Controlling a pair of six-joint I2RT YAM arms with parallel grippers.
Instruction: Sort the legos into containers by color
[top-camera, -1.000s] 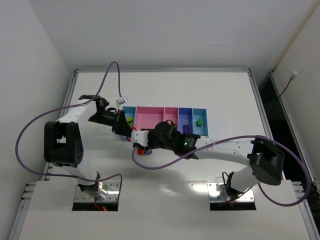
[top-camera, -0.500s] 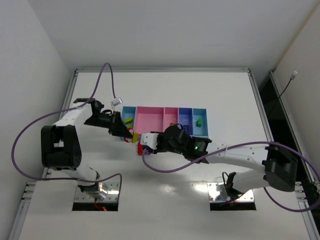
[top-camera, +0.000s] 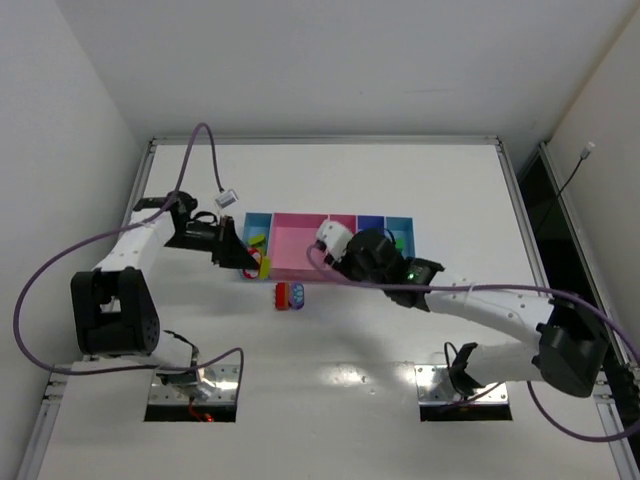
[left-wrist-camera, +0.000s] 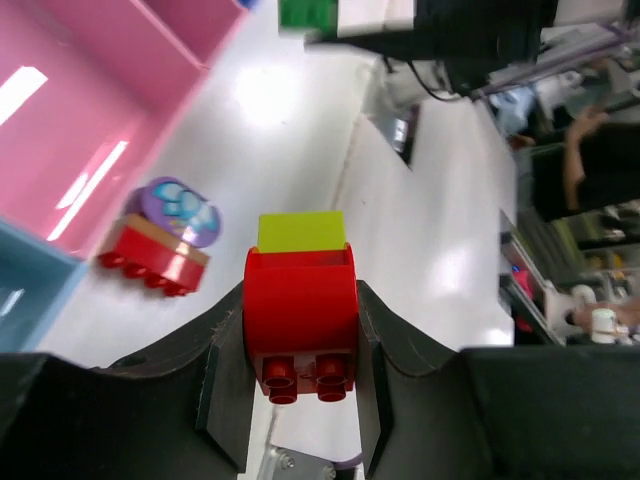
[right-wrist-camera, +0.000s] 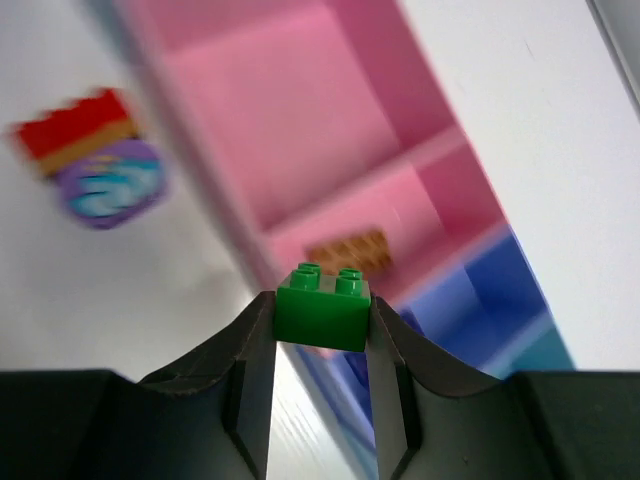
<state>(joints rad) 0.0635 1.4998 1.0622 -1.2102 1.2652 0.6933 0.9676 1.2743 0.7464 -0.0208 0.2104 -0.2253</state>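
From above, the left fingers (top-camera: 256, 266) hang at the 8 o'clock corner of the containers (top-camera: 298, 250), clenched on a red brick (top-camera: 253, 270) with a lime brick (top-camera: 264, 266) stuck to it. The right fingers (top-camera: 328, 240) hover over the pink bins near the middle of the row. A small stack (top-camera: 290, 295) of red and purple legos lies on the white desk (top-camera: 400, 340), at 6 o'clock from the wide pink bin (top-camera: 290, 235).

The left wrist camera shows the left fingers (left-wrist-camera: 300, 350) pressed against both sides of the red brick (left-wrist-camera: 300, 310), studs toward the lens, the lime brick (left-wrist-camera: 300, 232) at 12 o'clock beyond it. The stack (left-wrist-camera: 165, 240) lies at 10 o'clock, just beside the pink bin.

On the right wrist camera, the right fingers (right-wrist-camera: 322, 330) grasp a green brick (right-wrist-camera: 323, 305), studs up, above the row's near wall. An orange brick (right-wrist-camera: 348, 250) lies in the narrow pink bin (right-wrist-camera: 440, 200) at 12 o'clock. The stack (right-wrist-camera: 90, 165), blurred, sits at 10 o'clock.
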